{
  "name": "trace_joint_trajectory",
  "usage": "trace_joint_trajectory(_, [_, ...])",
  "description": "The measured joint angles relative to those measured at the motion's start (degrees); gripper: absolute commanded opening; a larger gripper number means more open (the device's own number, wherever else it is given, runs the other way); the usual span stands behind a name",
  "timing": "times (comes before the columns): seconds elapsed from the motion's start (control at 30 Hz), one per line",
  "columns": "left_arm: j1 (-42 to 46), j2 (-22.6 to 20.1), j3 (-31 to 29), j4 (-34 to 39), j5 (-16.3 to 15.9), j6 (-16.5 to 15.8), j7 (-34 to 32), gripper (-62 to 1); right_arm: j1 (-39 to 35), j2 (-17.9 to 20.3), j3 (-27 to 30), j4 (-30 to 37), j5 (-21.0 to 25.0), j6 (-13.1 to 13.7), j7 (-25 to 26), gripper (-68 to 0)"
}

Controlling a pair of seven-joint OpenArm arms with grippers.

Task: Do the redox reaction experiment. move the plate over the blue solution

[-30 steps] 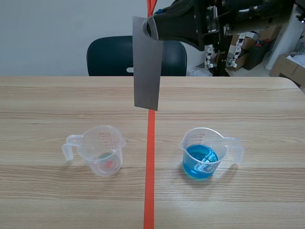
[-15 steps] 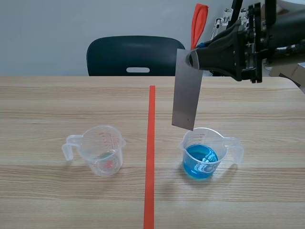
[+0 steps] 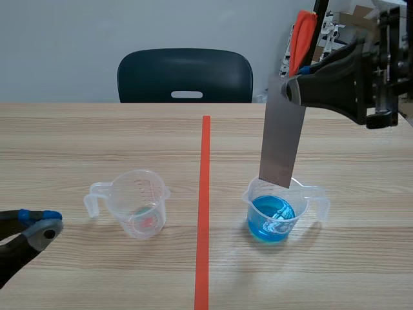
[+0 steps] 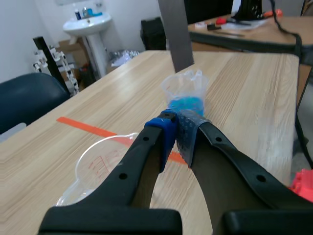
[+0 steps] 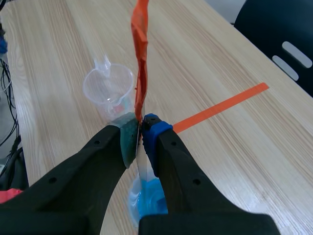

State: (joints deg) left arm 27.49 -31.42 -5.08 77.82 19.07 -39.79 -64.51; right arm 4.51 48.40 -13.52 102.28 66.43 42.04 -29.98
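The right end effector (image 3: pixel 292 88) is gripping the top of a grey plate (image 3: pixel 282 139). The plate is hanging upright, long axis vertical, its lower edge pointing down just above the cup of blue liquid (image 3: pixel 276 213) on the desk (image 3: pixel 361 161). The left end effector (image 3: pixel 40 227) is sitting low, closed on nothing.

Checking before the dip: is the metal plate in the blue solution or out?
Out. The plate, upright in the right gripper, ends near the rim of the cup, above the blue solution.
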Motion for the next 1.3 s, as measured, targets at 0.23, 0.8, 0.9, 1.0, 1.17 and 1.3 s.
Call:
trace_joint_trajectory(0.23, [-5.5,5.0,0.7,2.3,1.8,0.0,9.7,-59.2,-4.2,0.0,3.4,4.6,0.0,0.0,-1.2,-66.9])
trace_joint_trajectory(0.8, [-15.0,15.8,9.8,2.3,3.9,0.0,28.8,-59.0,-6.3,0.0,9.4,7.5,0.5,0.0,-1.2,-66.9])
trace_joint_trajectory(0.9, [-17.0,17.8,11.8,2.3,3.9,0.0,32.5,-59.0,-6.3,0.0,9.4,7.5,0.5,0.0,-1.2,-66.9])
trace_joint_trajectory(1.0, [-19.1,19.6,13.6,2.3,3.8,0.0,35.9,-59.0,-6.3,0.0,9.4,7.5,0.5,0.0,-1.2,-66.9])
trace_joint_trajectory(1.17, [-21.9,21.9,16.5,2.3,3.8,0.0,40.9,-59.0,-6.3,0.0,9.4,7.5,0.5,0.0,-1.2,-66.9])
trace_joint_trajectory(1.3, [-23.6,22.9,18.0,0.9,3.9,0.0,42.9,-57.9,-6.3,0.0,9.4,7.5,0.4,0.0,-1.2,-66.9])
